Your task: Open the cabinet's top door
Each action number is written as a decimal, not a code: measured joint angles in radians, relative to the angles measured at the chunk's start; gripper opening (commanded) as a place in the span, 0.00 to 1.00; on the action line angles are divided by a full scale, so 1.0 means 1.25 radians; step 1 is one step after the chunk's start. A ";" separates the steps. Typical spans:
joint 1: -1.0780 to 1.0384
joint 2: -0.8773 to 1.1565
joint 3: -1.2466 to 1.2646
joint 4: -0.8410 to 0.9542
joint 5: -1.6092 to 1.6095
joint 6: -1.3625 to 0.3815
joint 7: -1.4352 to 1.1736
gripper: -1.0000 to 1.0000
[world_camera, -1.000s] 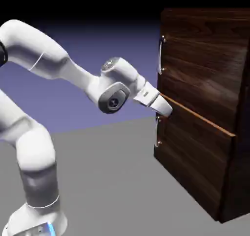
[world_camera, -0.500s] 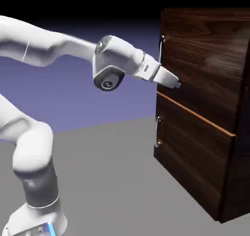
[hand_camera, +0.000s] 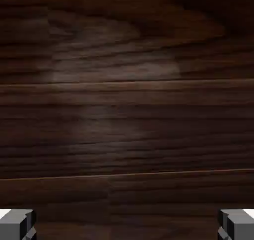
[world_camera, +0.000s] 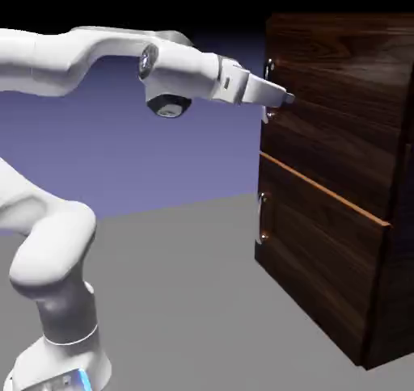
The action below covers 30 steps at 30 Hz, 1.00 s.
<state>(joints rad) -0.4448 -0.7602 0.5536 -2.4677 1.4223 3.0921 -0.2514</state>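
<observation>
Gripper state: the gripper (world_camera: pixel 285 98) stands wide open and holds nothing; in the hand view its two grey fingertips (hand_camera: pixel 17 224) sit at the far corners of the bottom edge with only wood between them.

Gripper pose: it points about level toward the cabinet's (world_camera: pixel 348 244) front, at the end of an arm that reaches across from the exterior view's left.

Top door: the top door (world_camera: pixel 340 131) is the upper, larger dark panel, and judging by its flush front it is shut. It fills the hand view as close wood grain.

Handle: the short silver handle (world_camera: pixel 268 78) runs vertically along the door's edge farthest from the camera. Its long axis is up and down.

Key relation: the gripper's tip lies right at the handle's lower part in the exterior view, overlapping it. Whether the handle stands between the fingertips or just beside them cannot be told; the hand view shows no silver bar, only wood.

Lower panel: the shorter lower panel (world_camera: pixel 315 260) sits beneath an orange-brown ledge, well below the gripper, with its own small lower handle (world_camera: pixel 262 218).

Judgement for the coming move: the fingertips probably need to straddle the vertical bar from either side, so the opening should lie across the bar's axis before closing.

Risk: closing on bare wood beside the bar would give no grip.
</observation>
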 measured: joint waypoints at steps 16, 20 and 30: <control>-0.179 -0.074 0.217 0.134 0.557 0.022 -0.388 0.50; -0.224 -0.093 0.271 0.167 0.696 0.027 -0.486 0.50; -0.335 -0.140 0.406 0.251 1.044 0.040 -0.728 0.50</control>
<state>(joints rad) -0.8640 -0.9348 1.0615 -2.1537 2.7272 3.1426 -1.1619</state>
